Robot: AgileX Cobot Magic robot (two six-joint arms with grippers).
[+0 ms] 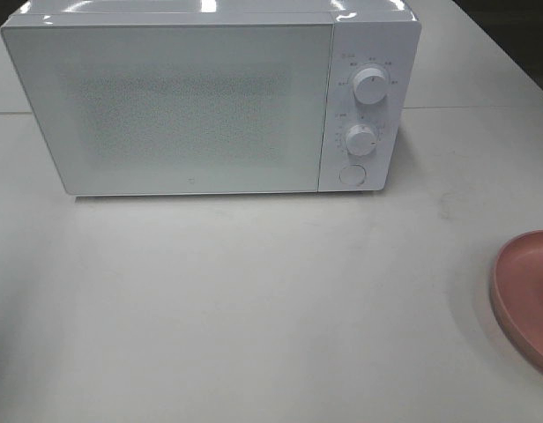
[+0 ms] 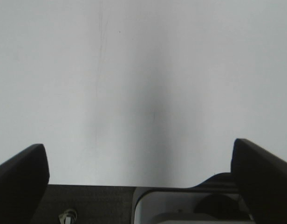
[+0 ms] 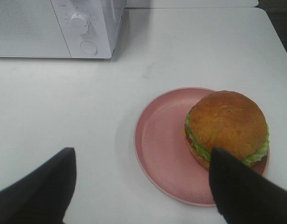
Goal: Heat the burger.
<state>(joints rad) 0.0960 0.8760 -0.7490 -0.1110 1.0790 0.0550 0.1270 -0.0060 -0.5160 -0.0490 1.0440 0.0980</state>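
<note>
Looking down from the high camera, we see a white microwave (image 1: 210, 101) with its door shut at the back of the pale worktop (image 1: 254, 308), two dials and a round button on its right panel. Only the rim of a pink plate (image 1: 527, 300) shows at the right edge; neither arm appears here.

In the left wrist view, the left gripper (image 2: 141, 163) stands wide and empty over bare worktop.

In the right wrist view, the right gripper (image 3: 143, 182) is also spread wide, holding nothing, above the burger (image 3: 227, 128), which sits on the plate's far-from-microwave side. We judge the burger light, soft and loosely stacked, so a gentle grasp across the bun's sides suits best. The shut door stands in the way.
</note>
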